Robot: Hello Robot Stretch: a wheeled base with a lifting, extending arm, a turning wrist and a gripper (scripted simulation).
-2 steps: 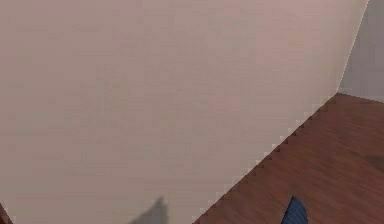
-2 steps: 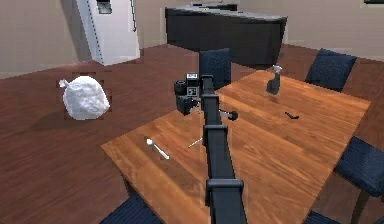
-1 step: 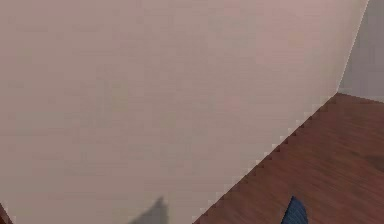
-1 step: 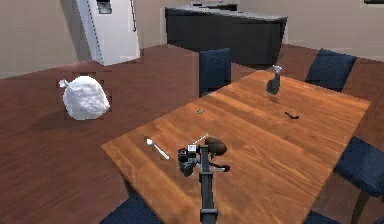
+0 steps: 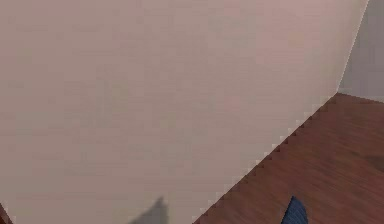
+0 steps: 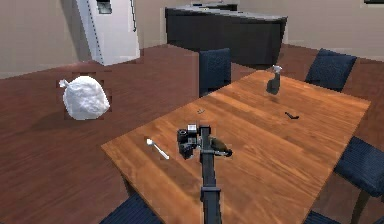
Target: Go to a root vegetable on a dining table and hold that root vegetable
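Dark square-bar arm (image 6: 210, 182) reaches out over the brown wooden dining table (image 6: 300, 150), probably because the base is parked along its near edge; that would explain the plain beige wall (image 5: 150, 90) ahead; dark two-finger end effector (image 6: 186, 142) sits above the table's near-left part; cannot tell its opening or whether it has hold of anything; cannot tell which small thing is the root vegetable, judged to lie at or by the end effector; small pale thin-handled item (image 6: 155, 147) just left of it; dark upright shaker-like thing (image 6: 274, 82) far right, well apart; blue padded chairs (image 6: 214, 70) tucked round the table.
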